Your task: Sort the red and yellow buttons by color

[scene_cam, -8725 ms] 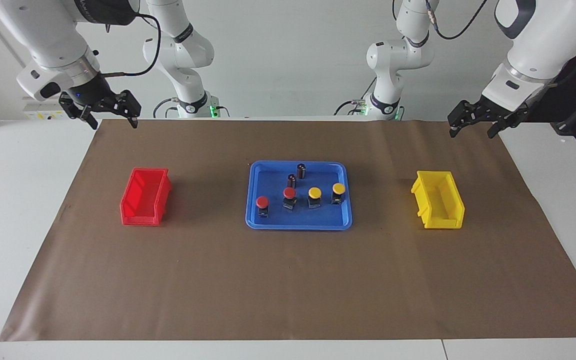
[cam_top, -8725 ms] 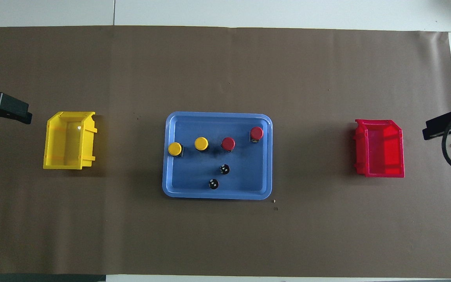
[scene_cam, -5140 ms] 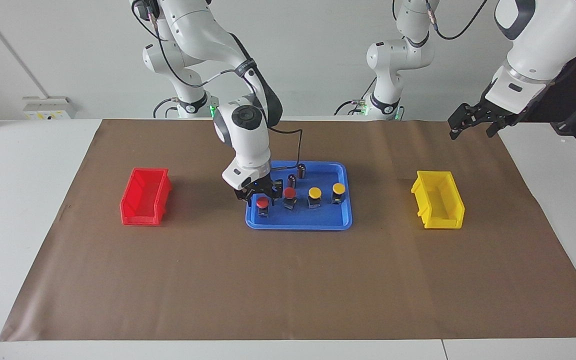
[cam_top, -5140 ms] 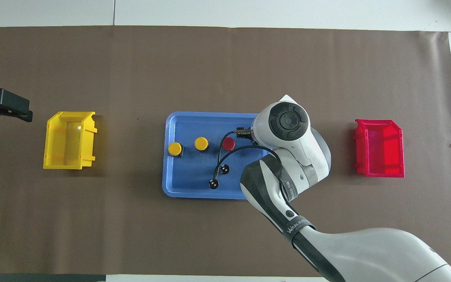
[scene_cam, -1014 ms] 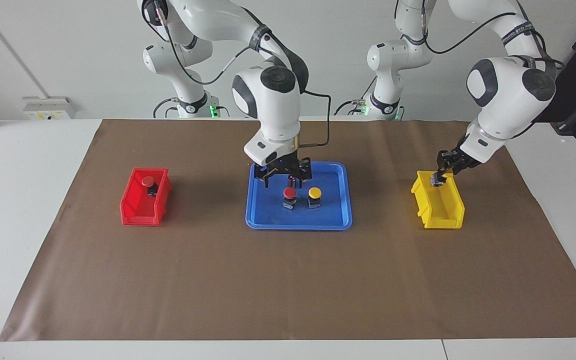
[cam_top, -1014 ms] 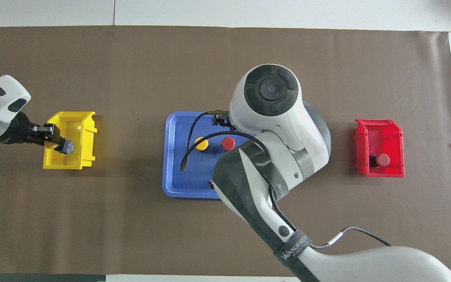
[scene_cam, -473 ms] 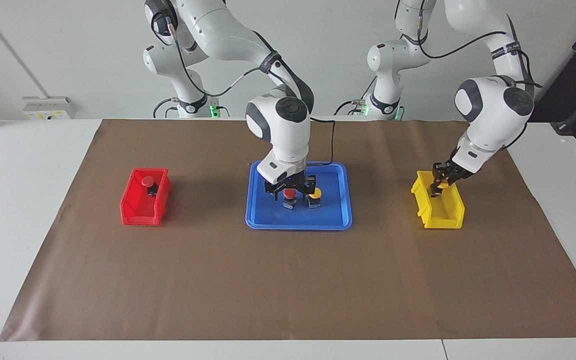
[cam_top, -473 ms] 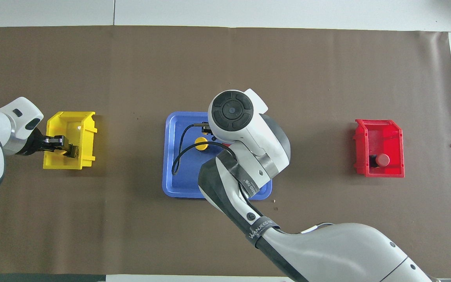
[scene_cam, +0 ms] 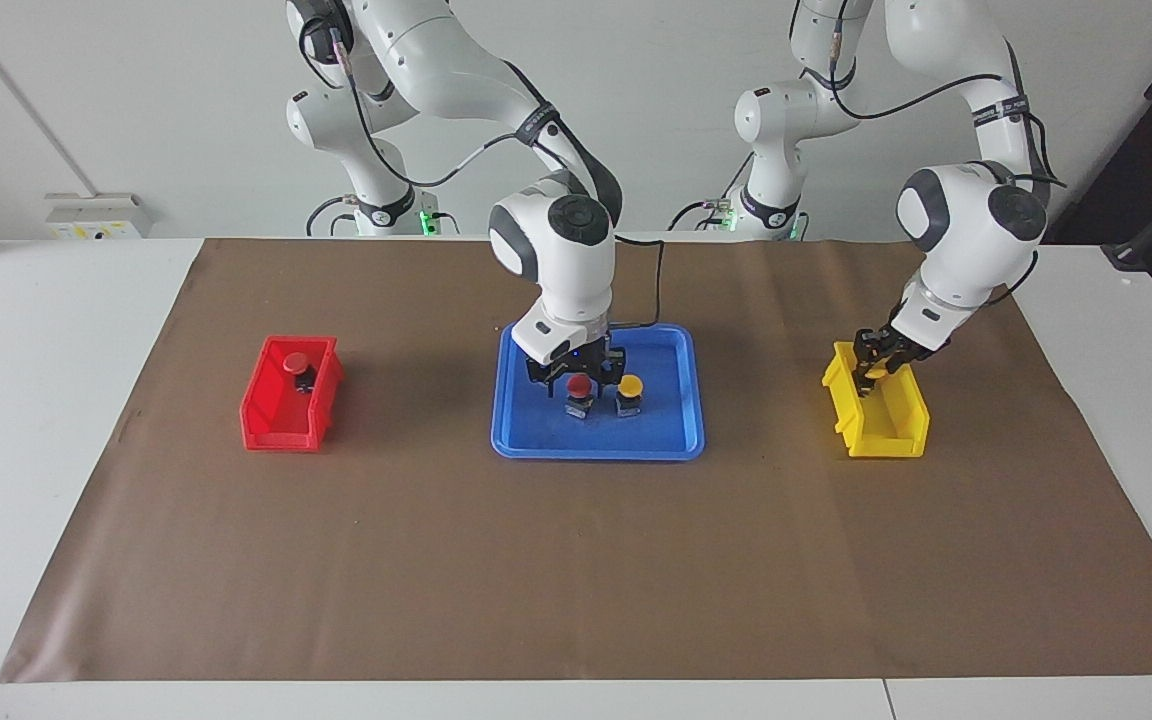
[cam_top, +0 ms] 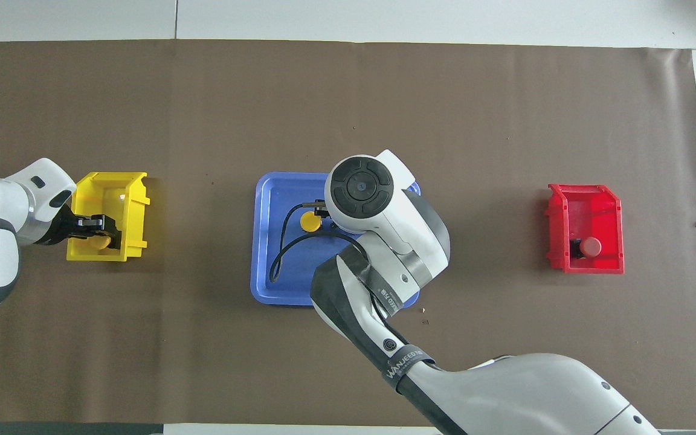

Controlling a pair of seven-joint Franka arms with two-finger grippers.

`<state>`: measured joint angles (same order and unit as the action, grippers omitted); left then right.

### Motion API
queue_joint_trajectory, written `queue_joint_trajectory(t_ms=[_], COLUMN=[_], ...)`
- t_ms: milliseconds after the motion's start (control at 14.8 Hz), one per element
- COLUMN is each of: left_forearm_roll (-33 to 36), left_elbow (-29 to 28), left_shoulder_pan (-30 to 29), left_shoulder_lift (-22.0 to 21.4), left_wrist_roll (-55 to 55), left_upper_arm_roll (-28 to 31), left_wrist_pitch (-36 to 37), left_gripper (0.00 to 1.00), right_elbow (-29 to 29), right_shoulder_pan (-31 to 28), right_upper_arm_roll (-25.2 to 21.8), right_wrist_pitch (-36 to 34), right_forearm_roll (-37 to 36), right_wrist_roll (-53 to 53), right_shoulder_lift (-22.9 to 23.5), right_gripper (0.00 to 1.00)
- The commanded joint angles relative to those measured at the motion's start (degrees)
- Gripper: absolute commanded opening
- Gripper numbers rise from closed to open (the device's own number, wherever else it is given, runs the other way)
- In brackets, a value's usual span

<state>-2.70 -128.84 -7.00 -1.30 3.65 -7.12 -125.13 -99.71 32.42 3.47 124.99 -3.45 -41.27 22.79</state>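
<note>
The right gripper point(scene_cam: 577, 378) has dropped lower over the blue tray point(scene_cam: 671, 445) since a second ago, its jaws now spread open on either side of the red button point(scene_cam: 579, 384), which stands on the tray beside a yellow button point(scene_cam: 629, 386). At the left arm's end of the counter, the left gripper point(scene_cam: 873, 371) has sunk into the yellow bin point(scene_cam: 891, 430), jaws opening to release a second yellow button point(cam_top: 101, 241). Another red button point(scene_cam: 295, 363) already lies in the red bin point(scene_cam: 281, 430).
</note>
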Motion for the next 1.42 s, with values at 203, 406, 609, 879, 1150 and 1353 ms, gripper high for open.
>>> queue_joint_trajectory(t_ms=[203, 406, 609, 879, 1150, 1353], left_forearm_roll=[-1.34, 4.87, 6.57, 4.91, 3.14, 3.40], left_elbow=[7.78, 19.64, 32.83, 40.87, 27.09, 27.06], left_shoulder_pan=[-0.03, 0.41, 2.25, 4.62, 14.70, 24.29], left_shoulder_lift=[-0.19, -0.98, -0.37, -0.10, -1.70, 7.25], left_wrist_roll=[1.09, 1.27, 1.62, 1.45, -14.50, -28.13], left_upper_arm_roll=[0.00, -0.61, -0.88, -1.05, -1.06, -0.97], left_wrist_pitch=[8.37, 21.11, 34.65, 42.08, 24.62, 16.08], left_gripper=[0.70, 1.00, 1.00, 1.00, 1.00, 1.00], right_elbow=[-3.38, -2.68, 4.50, 0.09, -7.94, -14.43], right_shoulder_pan=[0.45, 0.19, -2.96, -17.26, -31.15, -39.69], right_upper_arm_roll=[0.13, 0.13, 0.13, 0.13, 0.04, 0.04], right_wrist_pitch=[1.93, 1.67, -7.69, -16.96, -16.62, -8.92], right_forearm_roll=[-0.42, -0.33, -0.33, 0.10, 1.07, 1.25], right_wrist_roll=[-0.83, -0.74, 4.24, 26.27, 46.50, 59.34], right_shoulder_lift=[-2.13, -1.96, -2.13, -13.34, -19.53, -21.46], right_gripper=[0.50, 0.18, 0.12, 0.12, 0.12, 0.12])
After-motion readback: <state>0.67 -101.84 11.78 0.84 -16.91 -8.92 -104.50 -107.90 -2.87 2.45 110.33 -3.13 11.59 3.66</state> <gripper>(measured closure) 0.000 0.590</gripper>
